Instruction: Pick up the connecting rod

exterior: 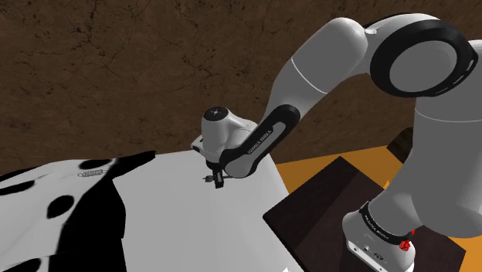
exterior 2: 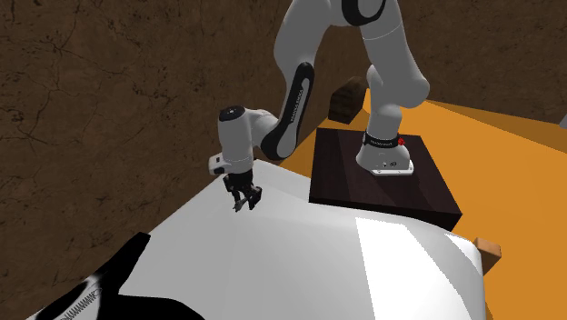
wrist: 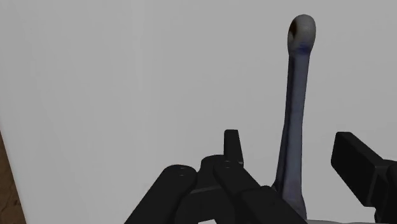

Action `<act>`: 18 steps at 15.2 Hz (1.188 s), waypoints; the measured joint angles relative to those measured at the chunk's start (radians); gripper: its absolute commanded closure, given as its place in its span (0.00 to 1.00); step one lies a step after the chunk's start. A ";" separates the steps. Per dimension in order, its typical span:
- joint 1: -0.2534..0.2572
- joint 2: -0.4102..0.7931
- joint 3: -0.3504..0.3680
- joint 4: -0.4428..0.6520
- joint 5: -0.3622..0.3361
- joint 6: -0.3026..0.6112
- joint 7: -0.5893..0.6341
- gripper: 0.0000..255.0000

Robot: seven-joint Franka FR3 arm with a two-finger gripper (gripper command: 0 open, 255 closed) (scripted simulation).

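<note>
- Connecting rod (wrist: 294, 121): slender grey-blue shank with a rounded small end that has a dark eye. It lies on the white work surface directly under the hand. The small end points away from the hand, and the shank runs back to pass between the two fingers. Its other end is hidden behind the gripper's body.
- Gripper (exterior 2: 245, 198): all black, pointing down, low over the surface. Jaws spread. In the wrist view the fingers (wrist: 233, 147) stand on either side of the shank, with white surface showing between each one and the rod, so the rod is not clasped. Whether the fingertips touch the surface cannot be told.
- Arm (exterior: 324, 69): white with dark joints, arching from the stand up and over to the gripper.
- Work surface (exterior: 178, 224): white and flat. The gripper hangs over the part nearer the stand.
- Black patches (exterior: 85, 205): irregular, on the surface toward the shoulder view's left, well apart from the gripper.
- Coil (exterior: 93, 173): small, pale, spring-like piece lying among the black patches, far from the rod.
- Stand (exterior 2: 382, 182): dark brown box just beside the work surface, carrying the arm's base.
- Floor (exterior 2: 491, 155): orange, visible around the stand.
- Wall (exterior: 116, 69): mottled brown, behind the surface.
</note>
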 measured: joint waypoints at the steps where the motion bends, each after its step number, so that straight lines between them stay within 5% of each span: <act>1: 0.000 0.000 0.000 0.000 0.000 0.000 0.000 1.00; 18: -0.032 -0.126 0.035 -0.025 0.046 -0.100 -0.035 1.00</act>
